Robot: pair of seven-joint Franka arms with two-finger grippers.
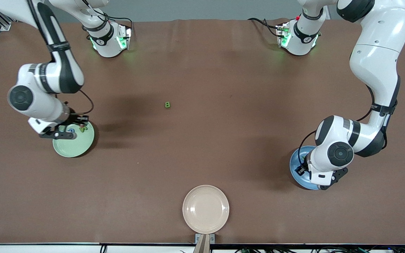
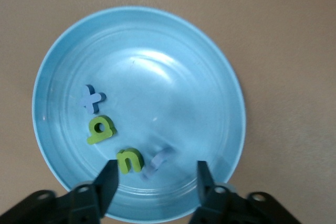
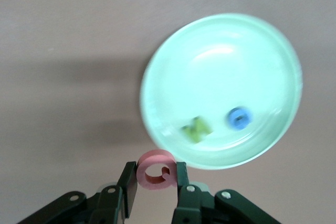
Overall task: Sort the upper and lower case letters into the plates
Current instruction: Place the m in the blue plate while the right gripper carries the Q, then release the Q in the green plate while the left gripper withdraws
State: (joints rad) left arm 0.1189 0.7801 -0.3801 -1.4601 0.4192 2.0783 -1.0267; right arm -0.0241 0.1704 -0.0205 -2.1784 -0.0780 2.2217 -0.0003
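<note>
blurred pale letter — under spread left gripper

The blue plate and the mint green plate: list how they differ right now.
The blue plate holds four letters; the mint green plate holds two. The blue plate lies toward the left arm's end of the table, under the open left gripper; the mint green plate lies toward the right arm's end, under the right gripper, shut on a pink letter. Both are round, shallow and plain.

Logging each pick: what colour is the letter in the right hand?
Pink. The letter in the right hand shows best in the right wrist view.
</note>
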